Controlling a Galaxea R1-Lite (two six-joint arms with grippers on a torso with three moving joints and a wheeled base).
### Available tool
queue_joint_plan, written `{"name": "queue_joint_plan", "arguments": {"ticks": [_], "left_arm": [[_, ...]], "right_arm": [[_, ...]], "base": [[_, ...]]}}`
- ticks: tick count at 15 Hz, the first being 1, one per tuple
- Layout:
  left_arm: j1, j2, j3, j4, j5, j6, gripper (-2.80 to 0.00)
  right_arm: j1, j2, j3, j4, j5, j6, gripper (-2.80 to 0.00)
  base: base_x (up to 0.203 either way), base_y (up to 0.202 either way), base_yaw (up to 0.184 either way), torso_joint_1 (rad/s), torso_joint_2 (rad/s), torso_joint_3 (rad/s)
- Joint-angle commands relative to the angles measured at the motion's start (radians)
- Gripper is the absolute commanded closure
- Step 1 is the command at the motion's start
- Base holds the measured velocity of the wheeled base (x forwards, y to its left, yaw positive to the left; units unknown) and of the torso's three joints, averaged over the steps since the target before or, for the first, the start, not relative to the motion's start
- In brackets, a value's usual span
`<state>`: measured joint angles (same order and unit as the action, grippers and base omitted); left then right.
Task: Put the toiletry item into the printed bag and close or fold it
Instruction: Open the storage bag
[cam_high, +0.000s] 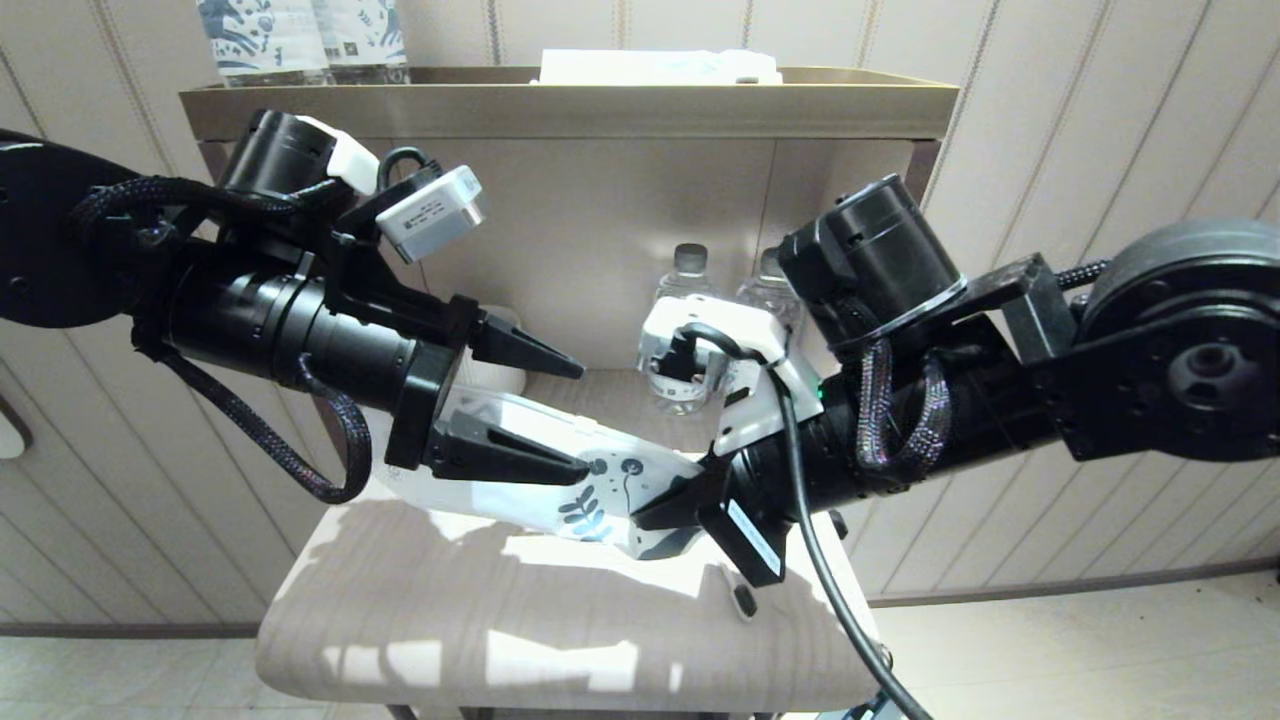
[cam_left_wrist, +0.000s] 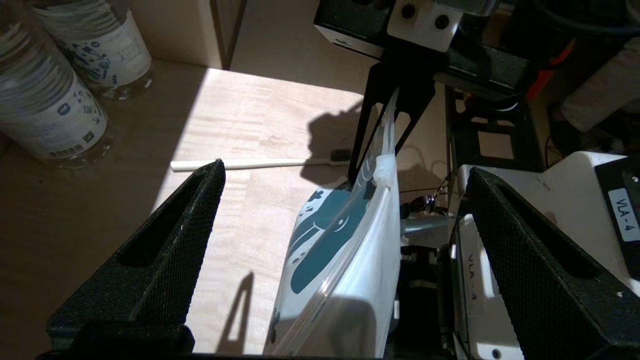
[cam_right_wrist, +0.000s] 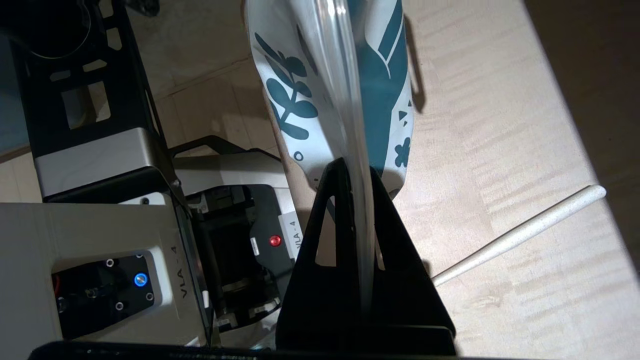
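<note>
Pouch-thin and limp, the printed bag (cam_high: 560, 480) droops from the clamped right claw (cam_right_wrist: 362, 280) beside the gaping left claw (cam_high: 578, 418); the light, stiff toiletry item (cam_left_wrist: 250, 163) wants a mid-handle pinch.

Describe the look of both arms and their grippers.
Both arms are glossy black cylinders wrapped with braided black cables. The left gripper and right gripper have matte black, tapered, textured fingers. White wrist camera housings sit on top; the right one trails a smooth black cable.

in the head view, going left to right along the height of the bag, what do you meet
left end effector → printed bag → right end effector → dark head of the toothbrush
</note>
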<state>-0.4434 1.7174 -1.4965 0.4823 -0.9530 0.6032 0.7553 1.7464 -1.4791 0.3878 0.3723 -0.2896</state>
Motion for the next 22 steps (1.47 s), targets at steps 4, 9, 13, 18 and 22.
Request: {"name": "queue_joint_plan", "arguments": {"ticks": [4, 9, 13, 18, 22], "left_arm": [[-0.014, 0.008, -0.017, 0.000, -0.033, -0.033, -2.80], [-0.018, 0.008, -0.014, 0.004, -0.045, -0.034, -2.80], [-0.017, 0.011, -0.017, 0.005, -0.052, -0.036, -2.80], [-0.018, 0.010, -0.016, 0.005, -0.052, -0.034, 0.00], [-0.017, 0.014, -0.014, 0.004, -0.052, -0.033, 0.00]], "right_arm": [[-0.001, 0.004, -0.001, -0.003, 0.007, 0.006, 0.00], [-0.001, 0.001, -0.001, -0.001, 0.007, 0.006, 0.00], [0.001, 0.004, -0.014, -0.003, 0.007, 0.006, 0.00], [0.000, 0.004, -0.022, -0.001, 0.007, 0.004, 0.00], [0.000, 0.007, -0.021, -0.003, 0.008, 0.004, 0.00]], "base": [[0.000, 0.000, 0.000, 0.000, 0.00, 0.000], [0.000, 0.000, 0.000, 0.000, 0.00, 0.000], [0.000, 0.000, 0.000, 0.000, 0.00, 0.000], [0.000, 0.000, 0.000, 0.000, 0.00, 0.000], [0.000, 0.000, 0.000, 0.000, 0.00, 0.000]]}}
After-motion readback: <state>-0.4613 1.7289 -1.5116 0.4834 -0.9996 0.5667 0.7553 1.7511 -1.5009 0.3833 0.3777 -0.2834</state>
